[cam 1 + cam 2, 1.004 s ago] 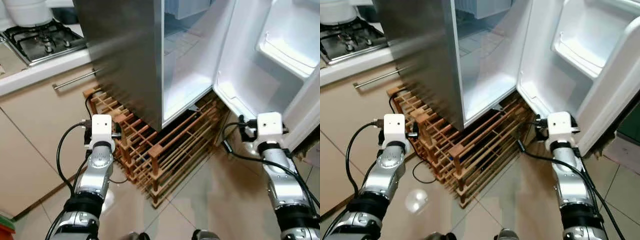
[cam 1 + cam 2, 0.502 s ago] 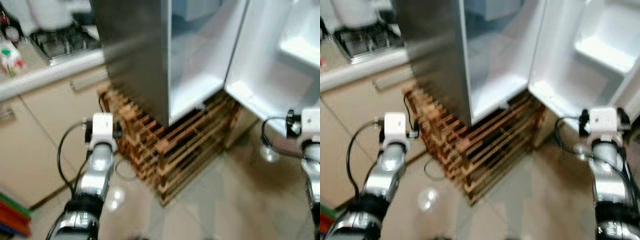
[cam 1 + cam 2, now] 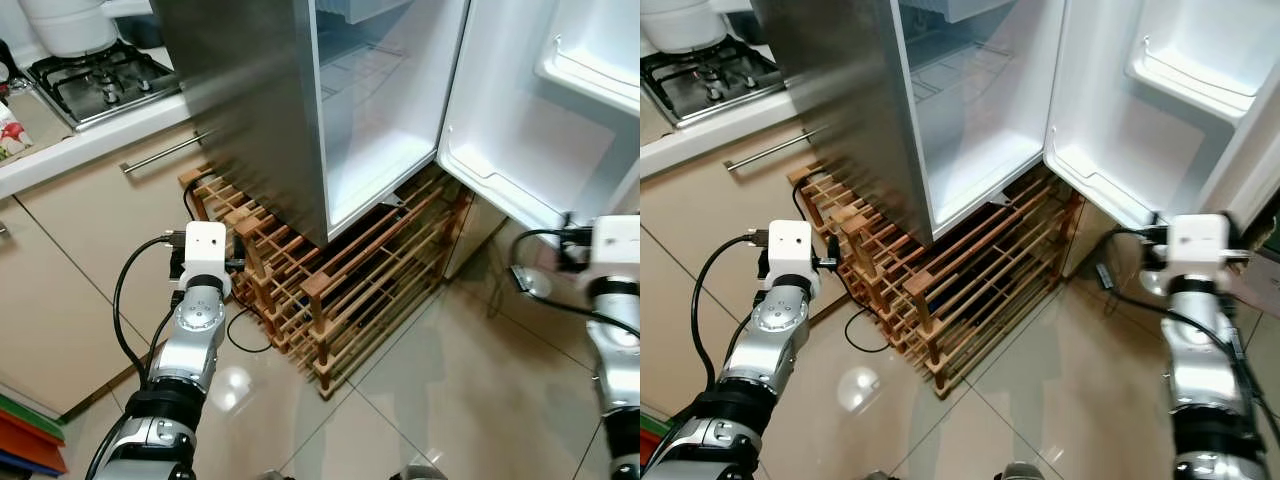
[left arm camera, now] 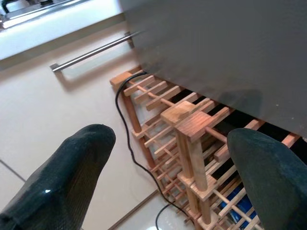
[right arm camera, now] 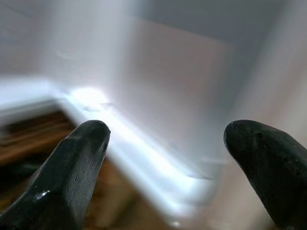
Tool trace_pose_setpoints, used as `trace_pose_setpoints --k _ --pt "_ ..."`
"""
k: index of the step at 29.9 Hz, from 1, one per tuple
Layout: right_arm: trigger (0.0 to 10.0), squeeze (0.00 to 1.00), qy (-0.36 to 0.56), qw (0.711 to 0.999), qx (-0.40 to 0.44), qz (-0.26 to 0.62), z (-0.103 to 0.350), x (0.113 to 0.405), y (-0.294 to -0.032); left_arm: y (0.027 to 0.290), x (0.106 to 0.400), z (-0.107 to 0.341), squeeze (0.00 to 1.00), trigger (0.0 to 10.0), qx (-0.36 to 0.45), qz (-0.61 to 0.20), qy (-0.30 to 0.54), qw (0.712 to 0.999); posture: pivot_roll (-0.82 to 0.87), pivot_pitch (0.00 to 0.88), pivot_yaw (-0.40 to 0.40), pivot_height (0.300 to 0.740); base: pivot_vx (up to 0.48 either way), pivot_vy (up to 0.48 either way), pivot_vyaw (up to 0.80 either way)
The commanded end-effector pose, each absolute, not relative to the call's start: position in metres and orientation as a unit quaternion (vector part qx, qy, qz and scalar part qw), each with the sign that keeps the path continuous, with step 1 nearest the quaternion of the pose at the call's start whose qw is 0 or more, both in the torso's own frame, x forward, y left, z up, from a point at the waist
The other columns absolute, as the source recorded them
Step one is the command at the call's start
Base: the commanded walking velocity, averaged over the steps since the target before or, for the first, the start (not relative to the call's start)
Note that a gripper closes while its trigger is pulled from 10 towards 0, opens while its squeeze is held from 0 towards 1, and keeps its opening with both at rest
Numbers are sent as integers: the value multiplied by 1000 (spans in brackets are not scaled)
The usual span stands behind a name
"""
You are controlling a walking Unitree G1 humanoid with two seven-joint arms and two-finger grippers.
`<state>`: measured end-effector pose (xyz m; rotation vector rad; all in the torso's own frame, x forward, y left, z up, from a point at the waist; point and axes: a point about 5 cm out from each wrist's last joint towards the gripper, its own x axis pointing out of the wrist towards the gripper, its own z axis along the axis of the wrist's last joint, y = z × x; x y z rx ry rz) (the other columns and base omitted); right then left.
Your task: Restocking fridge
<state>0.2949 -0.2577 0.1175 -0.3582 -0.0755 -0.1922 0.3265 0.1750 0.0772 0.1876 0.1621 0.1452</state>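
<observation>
1. Fridge (image 3: 250,110): ahead, door (image 3: 540,110) swung open right; lower shelves bare.
2. Left gripper (image 4: 168,177), right gripper (image 5: 163,167): fingers spread wide, holding nothing; fetch stock first, judged.
3. Wooden rack (image 3: 340,290): beneath fridge; avoid snagging.

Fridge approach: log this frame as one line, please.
phase: at fridge | fridge door: open | left gripper: open, empty, facing wooden rack | right gripper: open, empty, facing the door's lower edge

Fridge (image 3: 250,110) open, way in clear
Upper centre: bare cavity stands free; wooden rack (image 3: 330,290) blocks below, open door (image 3: 530,110) walls the right.
</observation>
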Motion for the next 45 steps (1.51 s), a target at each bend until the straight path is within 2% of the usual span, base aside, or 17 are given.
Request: trace_pose_setpoints --k 1,4,9,16,22,26,33,38,45 --pt "10000 0 -55 984 -163 -47 120 299 -232 173 330 88 0 10000 96 55 53 992 -118 0 97 740 0 0 0" --pt "10000 0 -56 985 -156 -44 119 301 -227 172 330 89 0 10000 97 48 47 993 -118 0 97 740 0 0 0" --pt "10000 0 -48 989 -124 -67 121 315 -223 173 328 97 0 10000 65 59 24 996 -101 0 79 740 0 -475 0" --pt "10000 0 -60 987 -141 -40 135 328 -213 171 326 98 0 10000 61 47 22 997 -84 0 67 740 0 -469 164" --pt "10000 0 -53 986 -150 -44 133 334 -213 169 329 102 0 10000 52 49 23 997 -82 0 70 740 0 -467 609" --pt "10000 0 -45 986 -153 -48 131 335 -214 169 331 102 0 10000 47 58 29 997 -88 0 71 740 124 -431 0" --pt "10000 0 -54 985 -162 -19 136 339 -211 169 333 101 0 10000 53 62 34 996 -91 0 79 740 0 0 0" --pt "10000 0 -62 984 -166 31 142 336 -205 181 331 102 0 10000 58 76 41 995 -83 0 98 740 0 0 0" --pt "10000 0 -37 979 -201 13 135 331 -231 184 331 104 0 10000 71 69 41 994 -85 0 134 740 0 0 0"
